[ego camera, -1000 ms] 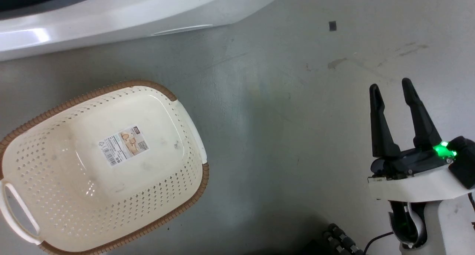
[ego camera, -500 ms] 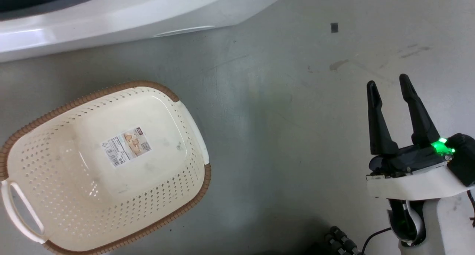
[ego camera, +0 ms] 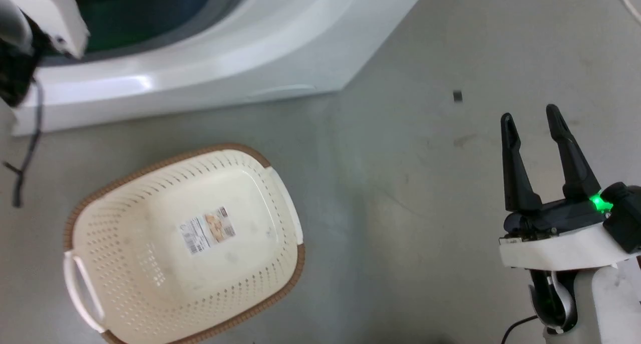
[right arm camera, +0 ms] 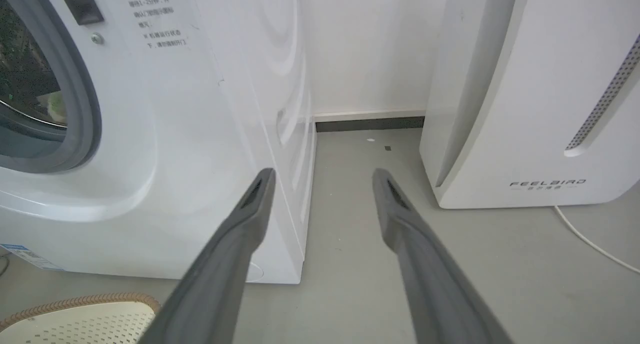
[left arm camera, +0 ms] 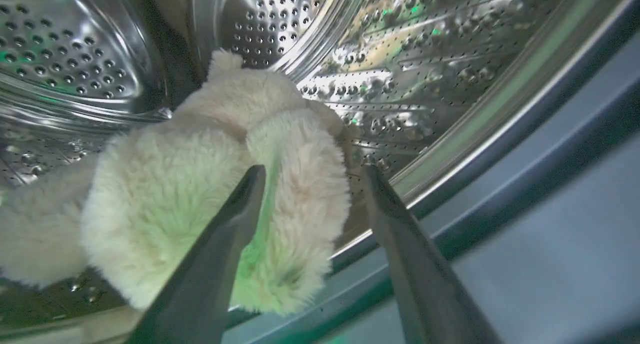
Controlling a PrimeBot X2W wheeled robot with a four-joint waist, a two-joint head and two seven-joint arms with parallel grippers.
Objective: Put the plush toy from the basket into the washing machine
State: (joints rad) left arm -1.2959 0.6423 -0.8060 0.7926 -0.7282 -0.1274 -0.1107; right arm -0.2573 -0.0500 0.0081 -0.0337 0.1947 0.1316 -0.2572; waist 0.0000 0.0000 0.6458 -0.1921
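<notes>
We find the plush toy (left arm camera: pixel 165 199) inside the washing machine (left arm camera: pixel 440 53), 1 limb between the left jaws, which stand apart; the right jaws, apart, hold nothing; we judge it light, soft, compressible, best pinched deep across a limb.

- The plush toy (left arm camera: pixel 200 194) is lying inside the washing machine (ego camera: pixel 225 68).
- The basket (ego camera: pixel 120 244) is sitting on the floor (ego camera: pixel 400 194) before that machine.
- The FEELBIRD appliance (right arm camera: pixel 525 108) is standing apart at its right.
</notes>
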